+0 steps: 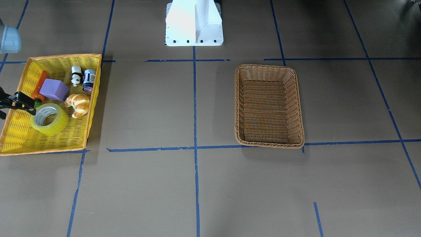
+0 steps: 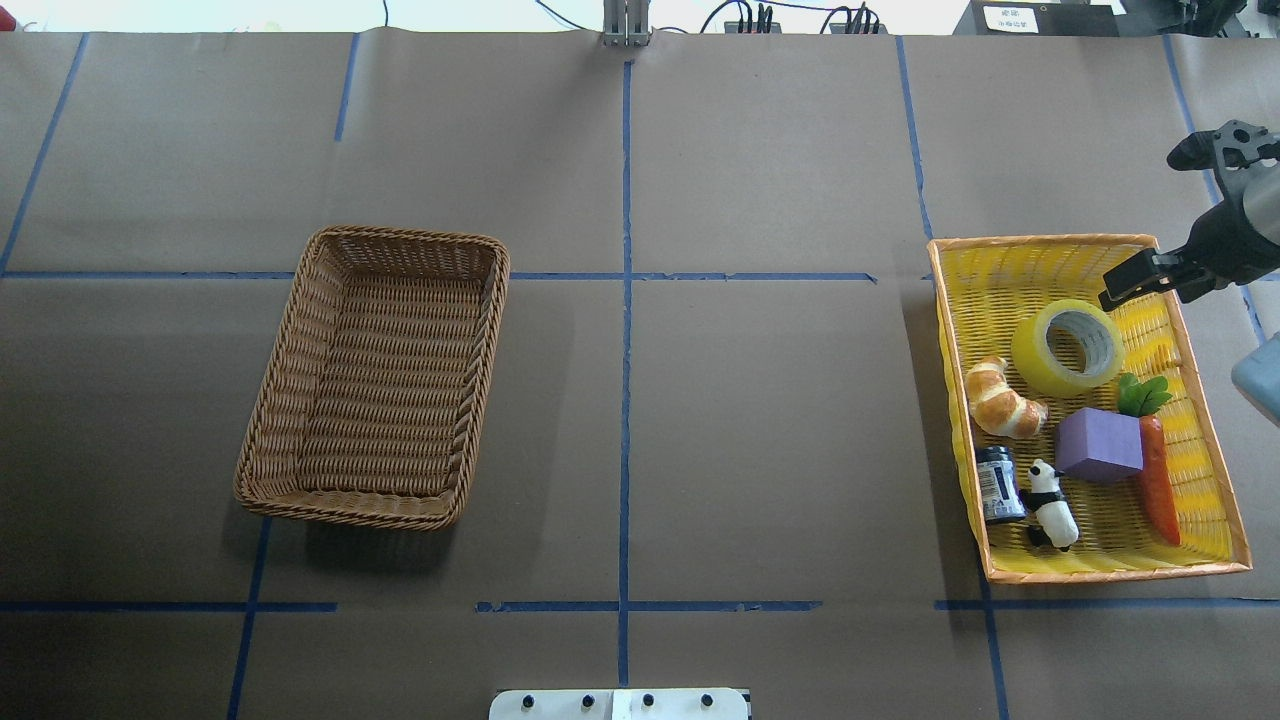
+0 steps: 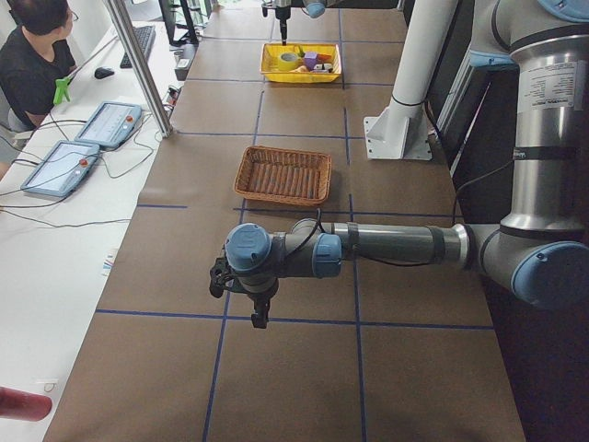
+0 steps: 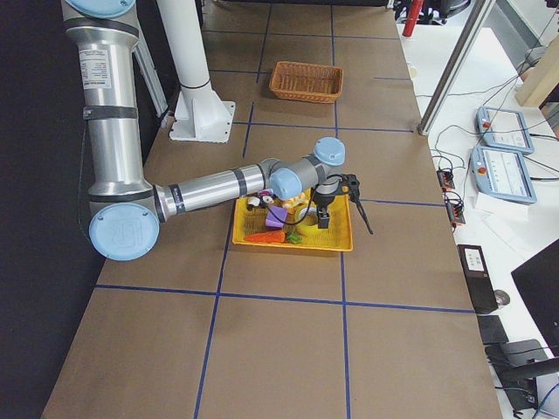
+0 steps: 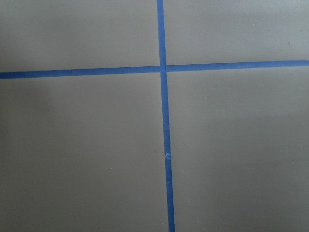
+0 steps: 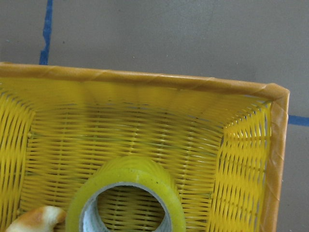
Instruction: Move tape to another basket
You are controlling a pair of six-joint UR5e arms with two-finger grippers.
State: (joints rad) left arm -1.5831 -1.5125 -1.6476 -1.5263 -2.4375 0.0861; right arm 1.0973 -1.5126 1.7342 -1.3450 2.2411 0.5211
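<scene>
The tape, a yellow translucent roll with a white core, lies in the yellow tray at its far end; it also shows in the front view and close up in the right wrist view. My right gripper is open and empty, just above and beside the tape at the tray's far right corner. One of its fingers reaches over the tray's edge. The brown wicker basket stands empty on the left half of the table. My left gripper hovers over bare table far from both; I cannot tell its state.
In the yellow tray lie a croissant, a purple block, a carrot, a toy panda and a small can. A white post stands at the middle of the table's near edge. An operator sits beside the table.
</scene>
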